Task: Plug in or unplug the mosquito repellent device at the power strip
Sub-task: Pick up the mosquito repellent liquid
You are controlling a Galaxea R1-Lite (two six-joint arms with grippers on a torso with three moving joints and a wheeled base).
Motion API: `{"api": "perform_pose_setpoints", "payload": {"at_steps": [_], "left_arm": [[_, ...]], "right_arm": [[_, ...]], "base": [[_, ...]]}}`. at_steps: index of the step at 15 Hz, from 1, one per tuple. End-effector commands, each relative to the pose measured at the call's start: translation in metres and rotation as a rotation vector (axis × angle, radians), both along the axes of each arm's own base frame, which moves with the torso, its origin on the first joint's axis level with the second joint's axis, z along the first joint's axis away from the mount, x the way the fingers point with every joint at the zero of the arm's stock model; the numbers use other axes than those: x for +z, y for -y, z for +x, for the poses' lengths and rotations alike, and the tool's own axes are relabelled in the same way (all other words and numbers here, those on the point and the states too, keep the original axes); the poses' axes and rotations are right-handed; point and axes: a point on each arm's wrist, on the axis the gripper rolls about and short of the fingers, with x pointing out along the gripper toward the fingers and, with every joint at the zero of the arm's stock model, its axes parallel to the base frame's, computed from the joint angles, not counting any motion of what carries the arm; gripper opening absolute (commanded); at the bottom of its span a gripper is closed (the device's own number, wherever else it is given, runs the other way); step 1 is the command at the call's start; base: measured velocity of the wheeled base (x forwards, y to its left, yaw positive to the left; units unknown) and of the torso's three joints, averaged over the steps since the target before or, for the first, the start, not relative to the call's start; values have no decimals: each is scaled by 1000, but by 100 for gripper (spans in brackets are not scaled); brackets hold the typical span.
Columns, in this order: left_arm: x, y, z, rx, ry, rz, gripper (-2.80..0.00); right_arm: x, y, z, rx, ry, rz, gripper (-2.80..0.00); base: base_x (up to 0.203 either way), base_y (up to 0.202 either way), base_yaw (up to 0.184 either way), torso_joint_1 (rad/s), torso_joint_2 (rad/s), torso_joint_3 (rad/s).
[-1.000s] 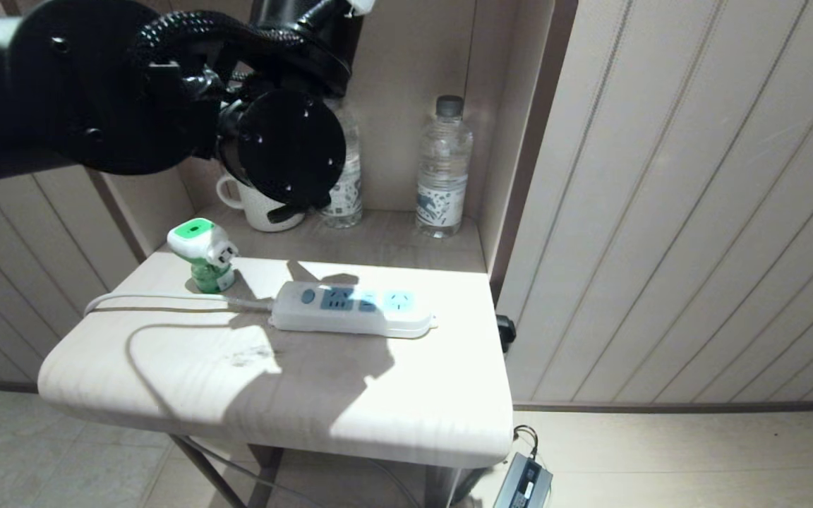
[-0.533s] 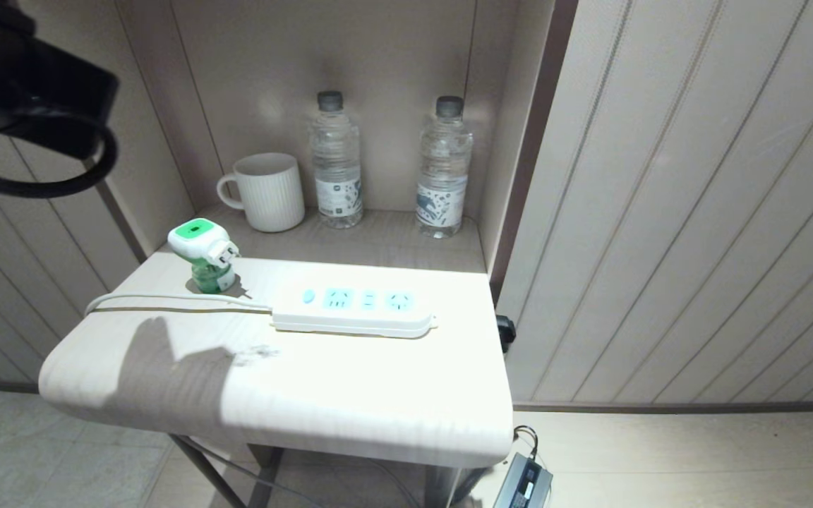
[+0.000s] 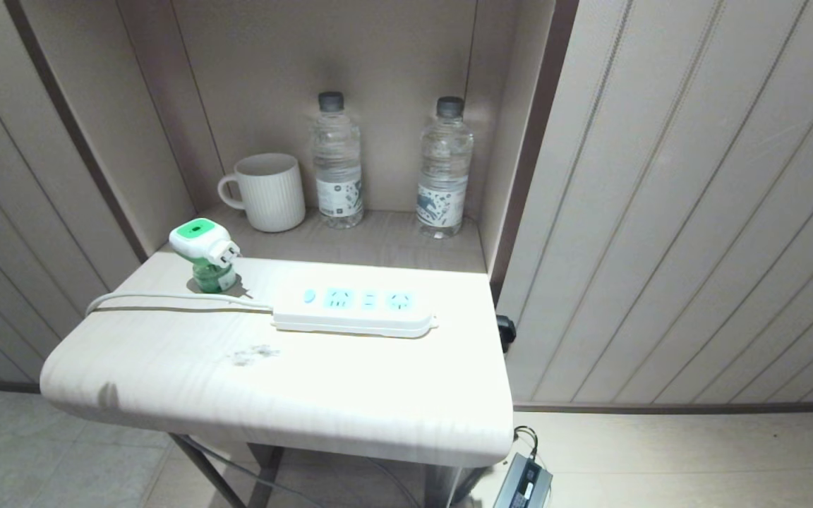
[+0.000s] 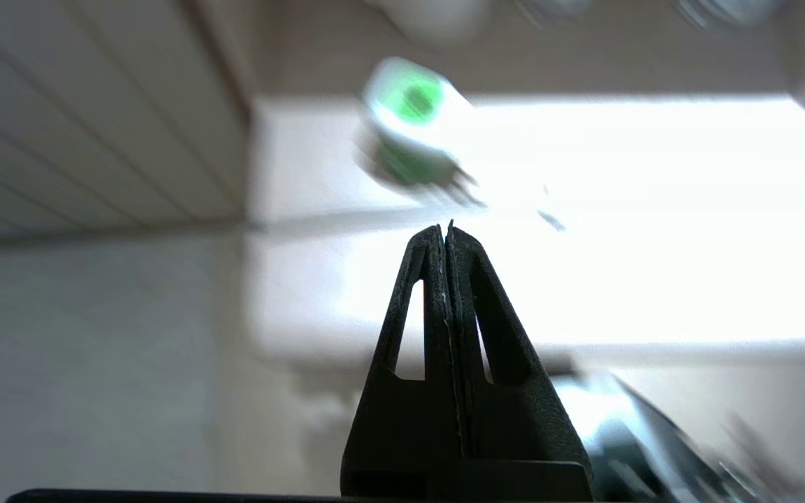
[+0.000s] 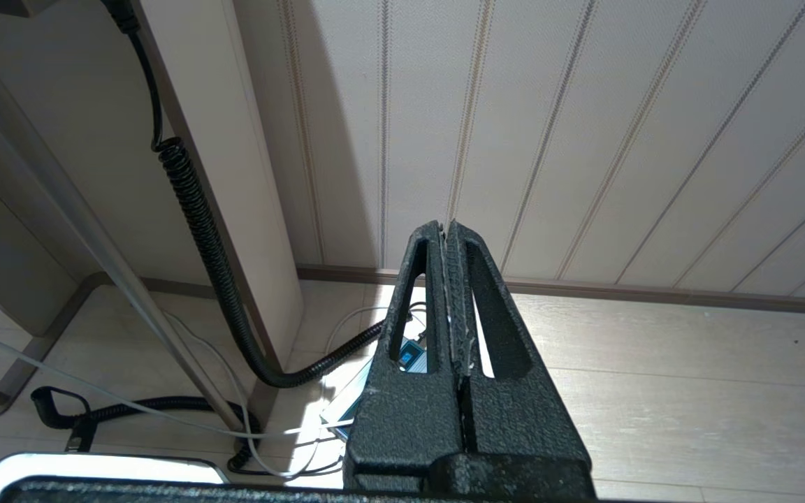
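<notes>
Left tool [image 4: 444, 227]: fingers pressed flat together with nothing between them; seen only in the left wrist view, held off the near left edge of the counter [image 3: 350, 395] and aimed toward the device.

Right tool [image 5: 446, 227]: fingers pressed together, empty, parked low over the floor beside the panelled wall, well apart from the work.

Change: a second ago the head view was half filled by the left arm above the counter; half a second ago only its edge was left at the upper left; now almost none of it is seen there. Over the same span the left tool was brought from spread wide to fully closed.

Meaning for the task: the arm is judged to have been withdrawn after a release, so the unplugging appears finished, not begun.

Mosquito repellent device [image 3: 207, 255]: stood upright on its green bottle at the counter's 10 o'clock corner, unplugged. Green-and-white head on top, two metal prongs pointed toward 3 o'clock, at the strip but apart from it.

Power strip [image 3: 353, 310]: laid flat across the counter's middle, long axis from 9 to 3 o'clock, pale blue socket faces upward and all vacant, round button at the 9 o'clock end.

White cord [image 3: 166, 300]: run from that end toward 9 o'clock, passed just in front of the device.
</notes>
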Motion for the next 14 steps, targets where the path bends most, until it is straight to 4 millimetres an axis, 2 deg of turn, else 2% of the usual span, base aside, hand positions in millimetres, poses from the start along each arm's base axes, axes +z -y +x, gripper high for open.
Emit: {"api": "perform_pose_setpoints", "payload": {"at_steps": [1,2,4,6,8,11,14], "left_arm": [[-14,6,7,-118,-242,-83,-280],[-23,9,12,-126,-299,-74,-280],[-57,20,30,-132,-425,-45,-280],[-81,29,48,-148,-424,-38,-280],[-89,37,65,-168,-342,-3,-280],[-96,41,87,-134,-380,40,-280],[-94,37,102,-117,-369,63,-280]], "right_arm": [[0,0,0,1,-2,0,-280],[0,0,0,1,-2,0,-280],[0,0,0,2,-2,0,-280],[0,0,0,1,-2,0,-280],[0,0,0,1,-2,0,-280],[0,0,0,1,-2,0,-280],[0,0,0,1,-2,0,-280]], "base": [[0,0,0,0,0,0],[0,0,0,0,0,0],[0,0,0,0,0,0],[0,0,0,0,0,0],[0,0,0,0,0,0],[0,0,0,0,0,0],[0,0,0,0,0,0]]}}
